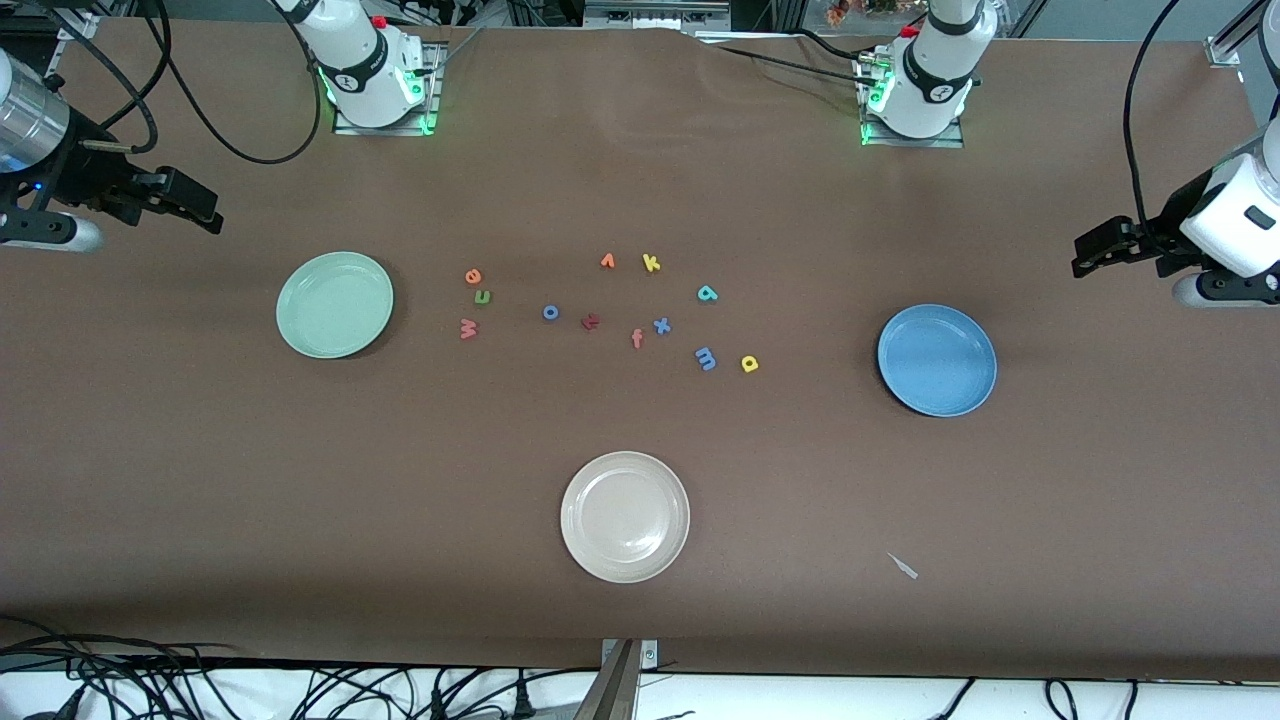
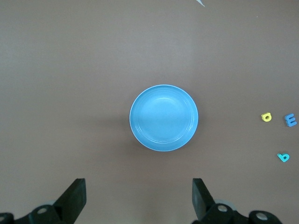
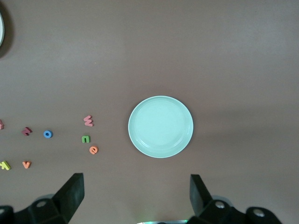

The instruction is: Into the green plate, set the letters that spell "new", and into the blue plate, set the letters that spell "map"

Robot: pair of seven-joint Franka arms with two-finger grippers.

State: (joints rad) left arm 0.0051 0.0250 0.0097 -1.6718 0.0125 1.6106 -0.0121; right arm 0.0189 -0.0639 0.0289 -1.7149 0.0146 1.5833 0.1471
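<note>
Jaws of the left gripper (image 2: 138,198) and right gripper (image 3: 135,196) stand released, above the blue plate (image 1: 937,360) and green plate (image 1: 334,304). Foam letters lie between on the bench: w (image 1: 468,328), m (image 1: 706,358). Probably light and soft; pinch across flat edges.

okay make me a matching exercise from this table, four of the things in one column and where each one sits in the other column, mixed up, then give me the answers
Things
1. green plate
2. blue plate
3. cream-white plate
4. yellow k

Places
A. nearest the front camera of the three plates
B. toward the left arm's end of the table, nothing in it
C. among the loose letters, beside the orange v
D. toward the right arm's end of the table, beside the coral-red w

Pairs: 1-D, 2-B, 3-A, 4-C
</note>
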